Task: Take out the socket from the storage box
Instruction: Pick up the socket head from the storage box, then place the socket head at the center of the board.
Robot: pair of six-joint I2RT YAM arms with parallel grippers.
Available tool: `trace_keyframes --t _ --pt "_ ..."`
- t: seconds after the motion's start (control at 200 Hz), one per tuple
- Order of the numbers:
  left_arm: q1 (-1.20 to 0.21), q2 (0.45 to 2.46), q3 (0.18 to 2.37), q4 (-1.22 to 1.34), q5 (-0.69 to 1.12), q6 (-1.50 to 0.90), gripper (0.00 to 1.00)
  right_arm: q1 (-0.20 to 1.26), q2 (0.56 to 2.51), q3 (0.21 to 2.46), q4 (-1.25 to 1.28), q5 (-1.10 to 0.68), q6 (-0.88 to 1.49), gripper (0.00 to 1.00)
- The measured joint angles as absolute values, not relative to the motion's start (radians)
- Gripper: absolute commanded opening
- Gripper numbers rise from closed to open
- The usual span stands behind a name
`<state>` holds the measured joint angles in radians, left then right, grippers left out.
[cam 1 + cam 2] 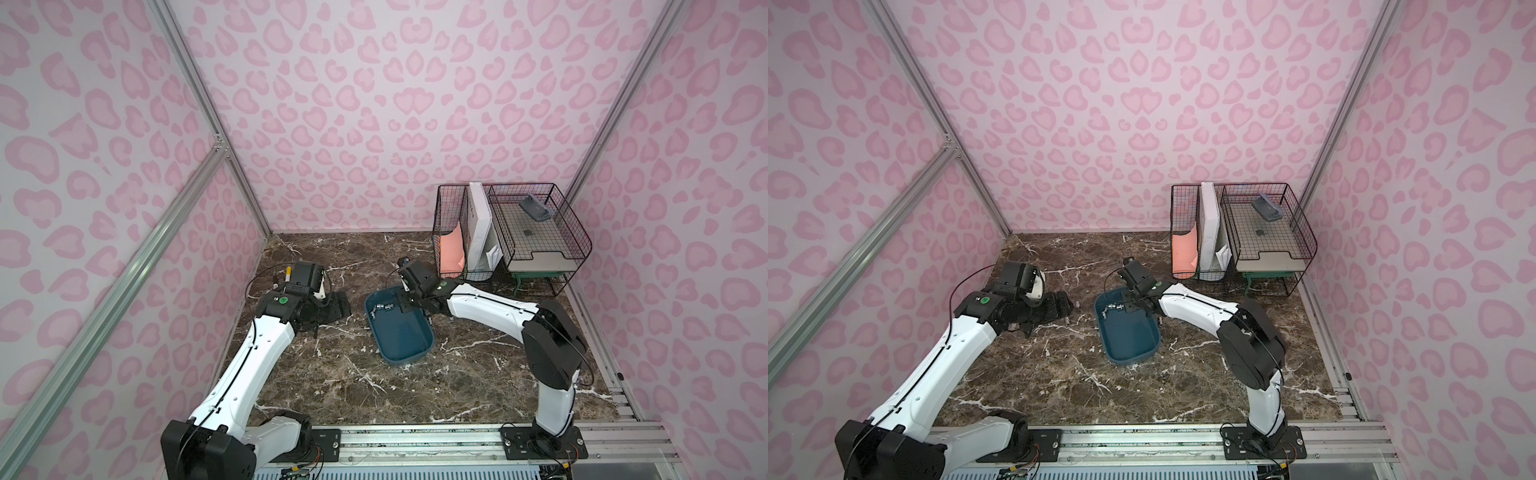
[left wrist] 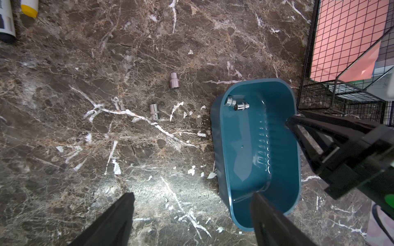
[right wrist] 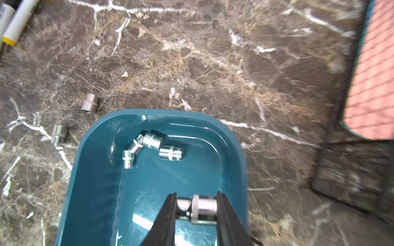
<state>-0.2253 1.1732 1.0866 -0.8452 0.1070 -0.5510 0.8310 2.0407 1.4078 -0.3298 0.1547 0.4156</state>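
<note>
Obs.: the left gripper [image 2: 193,194] stands with fingers spread wide and nothing between them, over the marble tabletop [image 2: 106,138] at the storage box's 9 o'clock. Two loose sockets [image 2: 154,111] lie on the marble there. The storage box [image 3: 162,176] is glossy teal plastic, oblong, round-cornered, with its long axis 11-to-5 in both top views. Four chrome sockets [image 3: 152,139] cluster in its 11 o'clock corner. The right gripper [image 3: 196,198] pinches a fifth socket [image 3: 203,207] (stepped chrome cylinder, knurled band) at the 1 o'clock end. Its long axis spans finger to finger, crosswise to the box.
</note>
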Motion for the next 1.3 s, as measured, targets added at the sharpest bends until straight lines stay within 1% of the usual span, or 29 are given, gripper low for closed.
trace_keyframes --t 0.215,0.44,0.61,0.995,1.305 --pt "-0.255 1.172 1.090 -0.838 0.115 -0.558 0.89 0.776 1.897 1.231 -0.310 0.176 0.443 0.25" --pt "-0.286 1.188 1.103 -0.836 0.110 -0.574 0.88 0.697 1.869 1.121 -0.316 0.183 0.495 0.25" --pt "-0.307 1.199 1.110 -0.832 0.095 -0.578 0.88 0.667 1.907 1.121 -0.323 0.178 0.523 0.25" --pt "-0.315 1.213 1.129 -0.832 0.081 -0.582 0.88 0.653 2.026 1.179 -0.351 0.137 0.531 0.26" --pt "-0.316 1.221 1.136 -0.831 0.074 -0.581 0.88 0.640 2.044 1.183 -0.353 0.111 0.546 0.36"
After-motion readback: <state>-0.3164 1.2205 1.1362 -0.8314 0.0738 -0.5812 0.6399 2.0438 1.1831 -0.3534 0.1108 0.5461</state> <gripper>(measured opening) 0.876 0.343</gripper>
